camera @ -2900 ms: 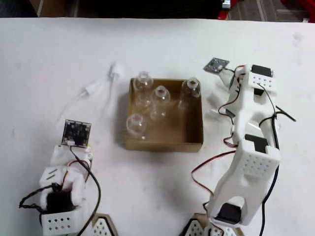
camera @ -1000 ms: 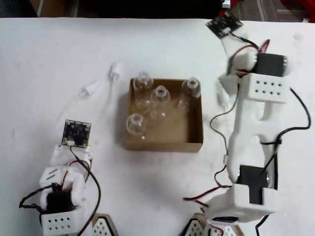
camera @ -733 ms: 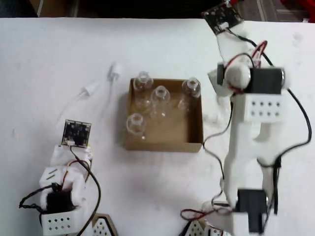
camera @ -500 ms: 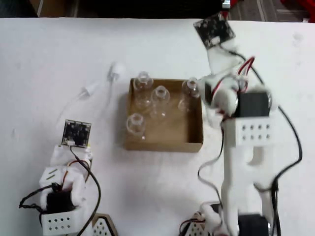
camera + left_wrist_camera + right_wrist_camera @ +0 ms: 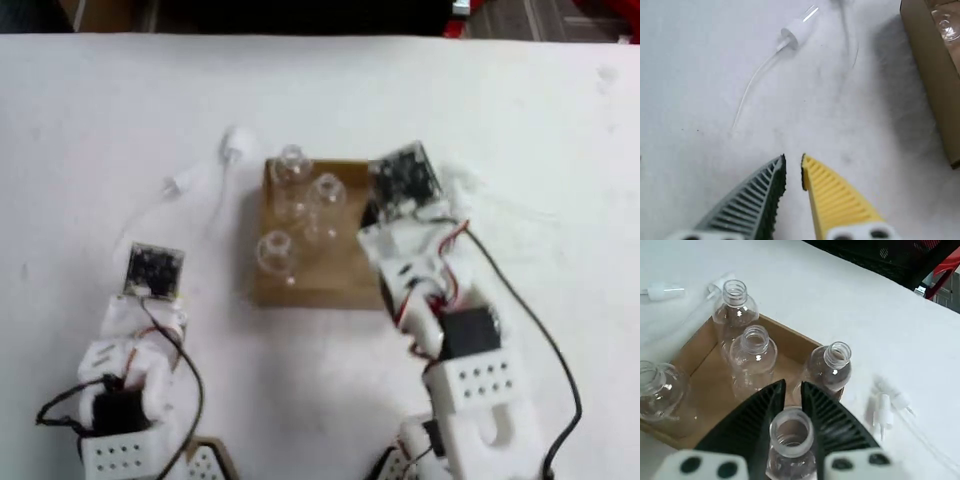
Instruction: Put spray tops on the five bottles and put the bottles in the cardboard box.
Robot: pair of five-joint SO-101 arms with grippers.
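Clamping bottle (image 5: 791, 440), R hand (image 5: 792, 387), over box (image 5: 789, 335), per wrist cam

Open cardboard box (image 5: 690, 347): four clear bottles (image 5: 755, 347) upright inside, all uncapped. Fifth bottle (image 5: 790, 440), also uncapped, upright in right gripper (image 5: 792, 387) over the box. White spray tops (image 5: 235, 145) lie loose just beside the box, on either side.

bottle (image 5: 832, 367) x5 | spray top (image 5: 883, 412) x4 | cardboard box (image 5: 310, 293) x1

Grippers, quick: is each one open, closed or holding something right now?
Left gripper: closed, holding nothing.
Right gripper: closed on an uncapped clear bottle.
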